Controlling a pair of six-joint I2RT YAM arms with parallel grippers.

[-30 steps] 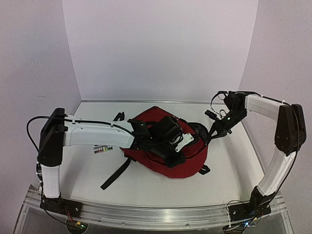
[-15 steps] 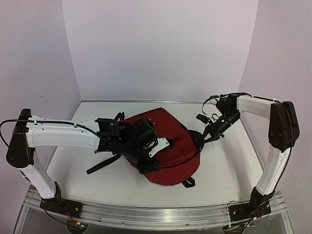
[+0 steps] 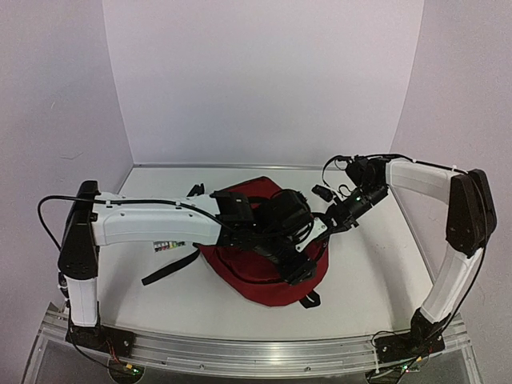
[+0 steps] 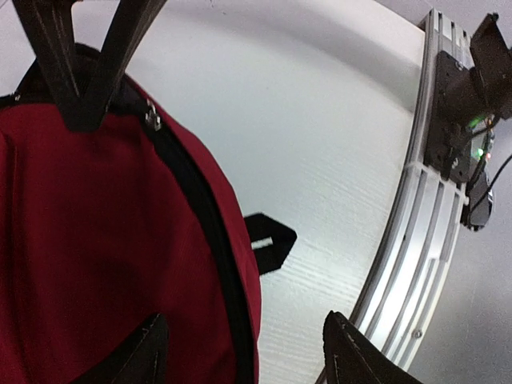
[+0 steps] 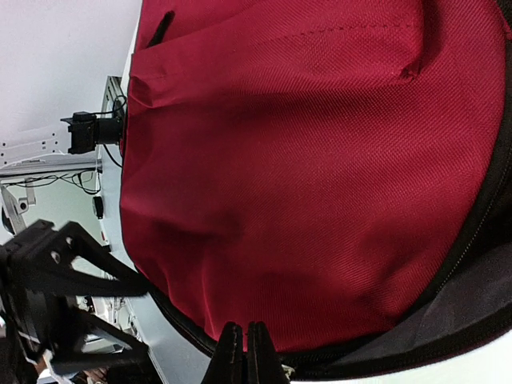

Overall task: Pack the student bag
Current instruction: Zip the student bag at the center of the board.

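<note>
- The student bag point(image 3: 268, 282) lies flat on the surface point(image 3: 376, 276), directly below the left claw point(image 4: 240, 320) and against the tip of the right claw point(image 5: 244, 340).
- The left claw is seen spread, with nothing held. Red fabric lies under one finger, bare surface under the other.
- The right claw is pressed together at the black zip edge point(image 4: 204, 212). Whether cloth is caught cannot be told.
- The bag is judged soft, light and floppy, so its smooth panel is likely to bunch. Hold is best taken at the zip edge beside the right claw, or at a strap point(image 3: 170, 269).

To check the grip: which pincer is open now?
The left pincer: its fingers stand apart over the bag; the right pincer is shut.
</note>
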